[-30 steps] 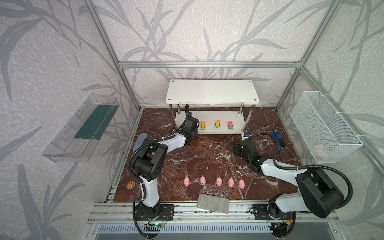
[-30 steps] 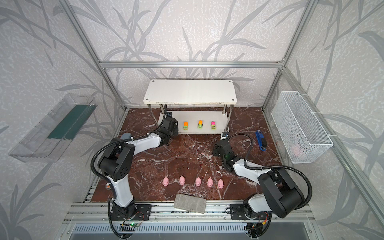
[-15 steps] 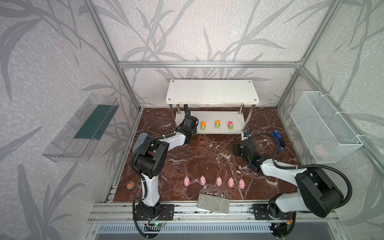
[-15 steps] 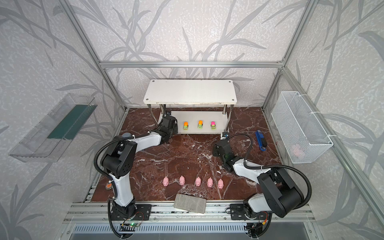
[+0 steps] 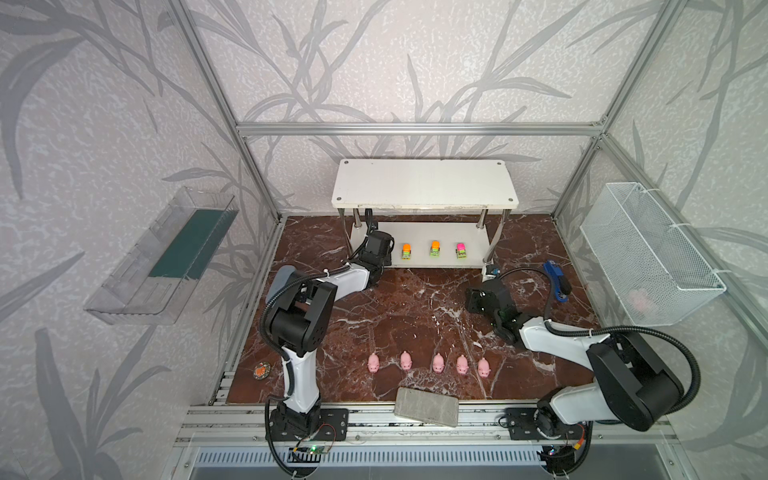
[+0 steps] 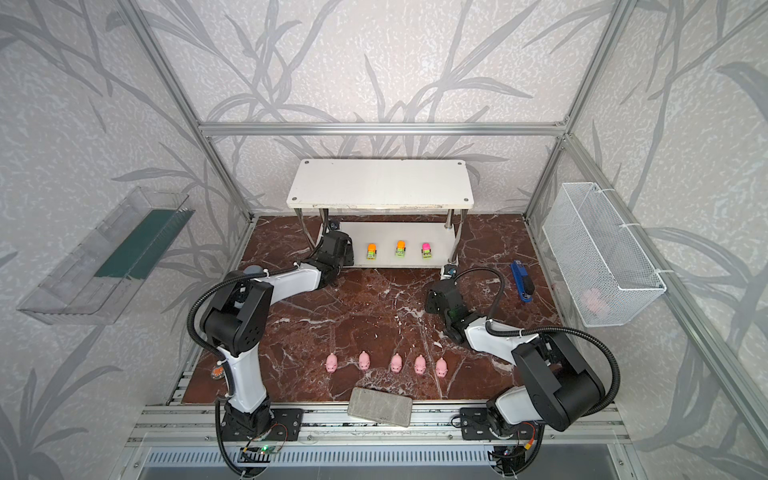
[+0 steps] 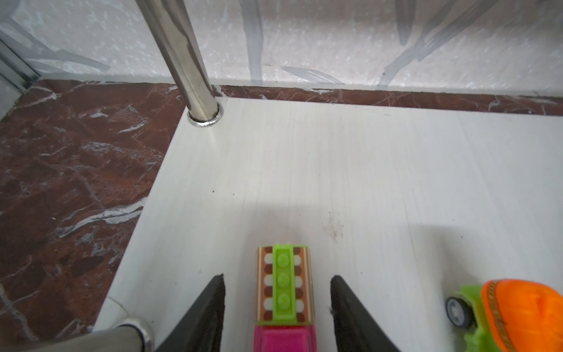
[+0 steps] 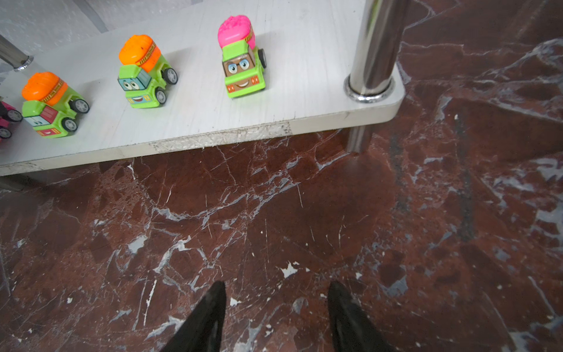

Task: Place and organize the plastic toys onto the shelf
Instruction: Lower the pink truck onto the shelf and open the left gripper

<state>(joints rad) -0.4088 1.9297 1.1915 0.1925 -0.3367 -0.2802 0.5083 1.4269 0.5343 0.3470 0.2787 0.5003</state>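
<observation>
The white shelf [image 5: 424, 183] stands at the back. My left gripper [image 7: 277, 277] is open over the left end of its lower board [image 7: 335, 167]. A pink and lime truck [image 7: 285, 286] stands on that board between the fingers, with a gap on each side. Three more lime trucks sit in a row to its right, two orange-topped [image 5: 407, 251] [image 5: 435, 249] and one pink-topped [image 5: 461, 250]. Several pink pigs [image 5: 436, 362] line up near the floor's front edge. My right gripper [image 8: 277, 285] is open and empty over the marble floor, in front of the shelf's right post [image 8: 374, 45].
A grey oblong case [image 5: 427, 406] lies across the front rail. A blue tool [image 5: 557, 280] lies at the right of the floor. A wire basket [image 5: 648, 257] hangs on the right wall and a clear tray [image 5: 166, 253] on the left. A small orange disc [image 5: 261, 370] lies front left.
My left gripper has opened and let go of the pink and lime truck on the lower board. The right arm has not moved.
</observation>
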